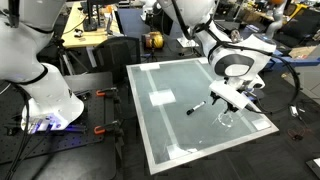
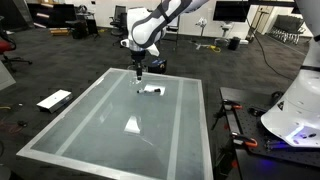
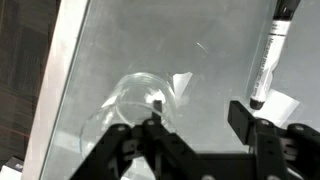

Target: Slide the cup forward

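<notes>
**Wrist view.** The cup (image 3: 143,98) appears as a thin clear rim on the desk (image 3: 130,40), near the desk's pale frame edge. The fingers (image 3: 245,118) of the gripper (image 3: 198,112) are spread wide. One fingertip overlaps the cup's rim, and the other stands well clear of it. I cannot tell whether that fingertip touches the cup or only hangs above it. A black marker (image 3: 268,55) lies beyond the free finger, apart from the cup.

**Exterior views.** The cup itself is faint, but in one view I can make it out on the desk just under the gripper. What these views add is the arm. In an exterior view the gripper (image 1: 228,104) hangs low over the desk (image 1: 170,80), close to one of its sides, with the marker (image 1: 197,106) just beside it. In an exterior view taken from the opposite end, the arm bends down from above with its wrist vertical. There the gripper (image 2: 138,82) points straight down at the far part of the desk (image 2: 100,130).
</notes>
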Robot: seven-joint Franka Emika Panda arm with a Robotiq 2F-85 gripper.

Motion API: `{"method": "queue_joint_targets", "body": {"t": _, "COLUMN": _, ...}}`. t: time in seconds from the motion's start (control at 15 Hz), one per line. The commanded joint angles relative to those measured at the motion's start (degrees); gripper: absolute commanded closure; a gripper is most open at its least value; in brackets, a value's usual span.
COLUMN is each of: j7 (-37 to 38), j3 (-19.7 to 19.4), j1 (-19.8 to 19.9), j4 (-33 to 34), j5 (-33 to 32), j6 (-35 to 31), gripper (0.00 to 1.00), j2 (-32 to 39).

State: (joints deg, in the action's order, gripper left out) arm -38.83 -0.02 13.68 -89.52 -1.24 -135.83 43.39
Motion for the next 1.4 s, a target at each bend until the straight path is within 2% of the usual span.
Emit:
{"method": "queue_joint_targets", "body": {"t": 0.0, "j7": 0.7, "j3": 0.4, "j1": 0.0, "j4": 0.1, "j5": -1.0, "j6": -0.7, "gripper": 0.62, "j2": 0.0}}
{"method": "queue_joint_targets", "body": {"t": 0.33, "j7": 0.7, "j3": 0.3, "j1": 0.0, "j4": 0.1, "j5": -1.2, "j6": -0.7, "gripper": 0.99, "j2": -0.1}}
{"method": "queue_joint_targets", "body": {"t": 0.73, "j7": 3.2, "j3": -0.7, "j1": -0.6, "j4": -1.8, "j5": -1.5, "j6": -1.6, "gripper": 0.99, "j2": -1.5}}
{"method": "queue_joint_targets", "body": {"t": 1.33, "j7": 14.1, "j3": -1.2, "j1": -1.4, "j4": -7.3, "j5": -1.8, "j6": -4.3, "gripper": 0.99, "j2": -4.1}}
